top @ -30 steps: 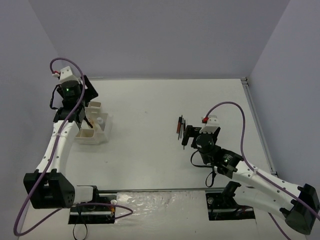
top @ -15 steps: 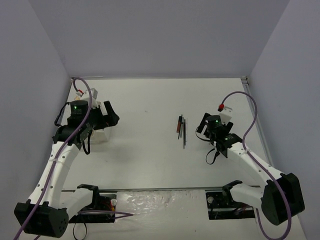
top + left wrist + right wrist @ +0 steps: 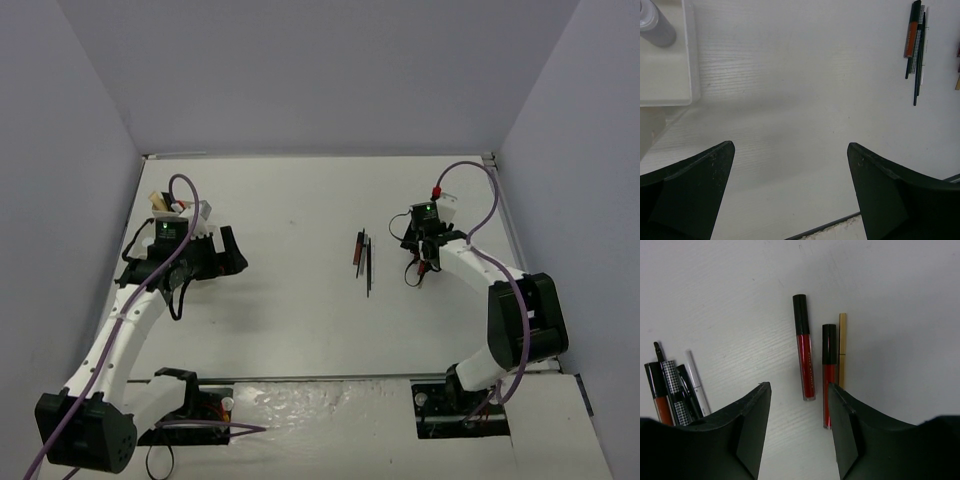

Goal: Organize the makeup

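A cluster of thin black pencils with an orange tube [image 3: 363, 258] lies mid-table; it also shows in the left wrist view [image 3: 916, 45] and the right wrist view [image 3: 675, 390]. Two red tubes with black caps [image 3: 804, 347] [image 3: 828, 375] and a gold stick [image 3: 842, 350] lie side by side under my right gripper [image 3: 797, 390], which is open and empty above them [image 3: 422, 262]. A grey bottle [image 3: 655, 25] stands in the white tray [image 3: 687, 75]. My left gripper [image 3: 790, 175] is open and empty over bare table right of the tray [image 3: 232, 255].
The left arm hides most of the tray in the top view. The table's near edge [image 3: 830, 227] runs well nearer than the left gripper. Walls close the table at the back and on both sides.
My left gripper has swung away from the tray, to the right and nearer. My right gripper has moved back and right, from beside the pencils to over the red tubes.
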Robot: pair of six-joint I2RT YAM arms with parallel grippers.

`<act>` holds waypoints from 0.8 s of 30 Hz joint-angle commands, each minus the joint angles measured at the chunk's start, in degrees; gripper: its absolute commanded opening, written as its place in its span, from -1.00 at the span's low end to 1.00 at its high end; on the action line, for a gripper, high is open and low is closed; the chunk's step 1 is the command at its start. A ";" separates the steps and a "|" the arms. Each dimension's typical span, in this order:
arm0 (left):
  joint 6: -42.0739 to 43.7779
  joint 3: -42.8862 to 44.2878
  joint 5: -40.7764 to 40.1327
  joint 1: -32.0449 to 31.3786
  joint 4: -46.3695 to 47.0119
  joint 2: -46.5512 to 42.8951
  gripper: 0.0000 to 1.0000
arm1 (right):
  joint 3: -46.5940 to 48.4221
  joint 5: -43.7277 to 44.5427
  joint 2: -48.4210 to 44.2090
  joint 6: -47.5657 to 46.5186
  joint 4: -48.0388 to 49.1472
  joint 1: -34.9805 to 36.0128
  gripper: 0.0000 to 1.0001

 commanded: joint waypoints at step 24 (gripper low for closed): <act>0.42 1.64 2.41 0.48 2.02 -0.25 0.88 | 4.86 -4.82 14.68 -2.34 7.71 -1.68 -0.88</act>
